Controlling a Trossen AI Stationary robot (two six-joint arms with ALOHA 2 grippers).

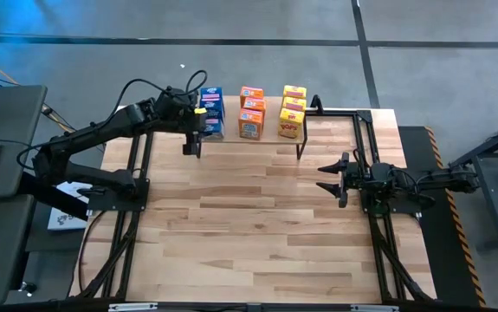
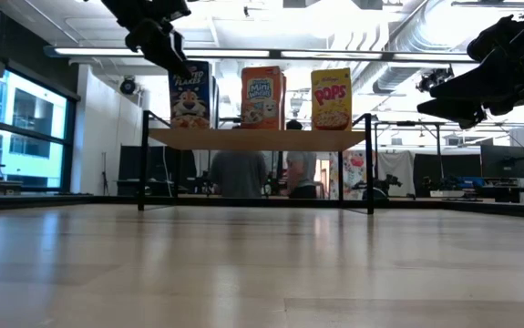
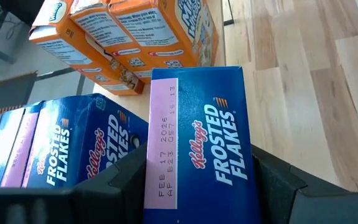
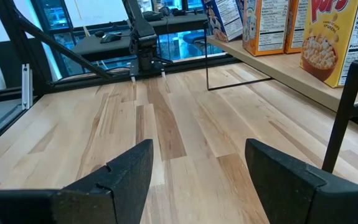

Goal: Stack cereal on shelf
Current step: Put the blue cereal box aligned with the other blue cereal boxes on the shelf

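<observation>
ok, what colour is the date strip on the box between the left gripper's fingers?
Pale pink, on the blue Frosted Flakes box; clearest in the left wrist view.

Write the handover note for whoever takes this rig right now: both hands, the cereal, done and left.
Left hand: at the shelf's blue end, fingers either side of the front blue box; whether it grips or has let go is unclear.
Right hand: open, empty, waiting above the table's right side.
Cereal: blue, orange and yellow rows stand on the shelf.
Done: no box lies on the table.
Left: probably only to free and retract the left hand.
</observation>
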